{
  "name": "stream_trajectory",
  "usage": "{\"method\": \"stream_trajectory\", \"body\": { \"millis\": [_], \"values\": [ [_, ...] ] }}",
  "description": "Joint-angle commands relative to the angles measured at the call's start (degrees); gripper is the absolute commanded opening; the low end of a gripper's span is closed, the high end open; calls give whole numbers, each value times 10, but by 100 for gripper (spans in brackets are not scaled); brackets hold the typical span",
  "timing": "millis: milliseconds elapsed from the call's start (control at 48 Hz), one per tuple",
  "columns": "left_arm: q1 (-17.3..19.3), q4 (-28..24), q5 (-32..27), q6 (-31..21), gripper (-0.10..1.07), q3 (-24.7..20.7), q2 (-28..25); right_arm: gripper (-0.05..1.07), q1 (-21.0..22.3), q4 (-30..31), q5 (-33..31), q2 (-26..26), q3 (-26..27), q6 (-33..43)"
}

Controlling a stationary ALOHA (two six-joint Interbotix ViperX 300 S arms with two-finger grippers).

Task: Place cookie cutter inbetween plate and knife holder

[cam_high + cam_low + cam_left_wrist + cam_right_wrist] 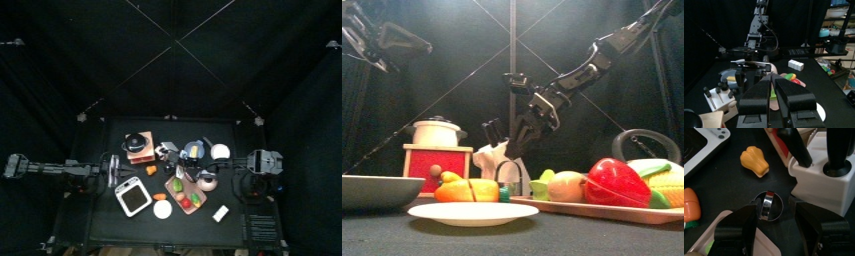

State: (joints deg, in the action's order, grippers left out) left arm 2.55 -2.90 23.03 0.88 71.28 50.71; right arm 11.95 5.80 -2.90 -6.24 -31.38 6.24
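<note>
Release step: right gripper (775,210) jaws apart around upright cookie cutter (767,204). Next: lift straight away, not tipping it.

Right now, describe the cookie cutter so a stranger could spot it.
Find the white block holding black handles. Beside it, between the right gripper's open jaws, stands the cookie cutter: a thin shiny metal ring, unlike the orange toy nearby.
</note>
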Motion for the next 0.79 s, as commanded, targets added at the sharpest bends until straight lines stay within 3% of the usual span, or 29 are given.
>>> {"method": "stream_trajectory", "body": {
  "millis": [0,771],
  "values": [
    [2,-1,4,0,52,-8,-2,84,-5,-1,0,19,16,1],
    [12,-2,5,0,52,-9,-2,84,-31,-30,-1,56,6,2]
  ]
}}
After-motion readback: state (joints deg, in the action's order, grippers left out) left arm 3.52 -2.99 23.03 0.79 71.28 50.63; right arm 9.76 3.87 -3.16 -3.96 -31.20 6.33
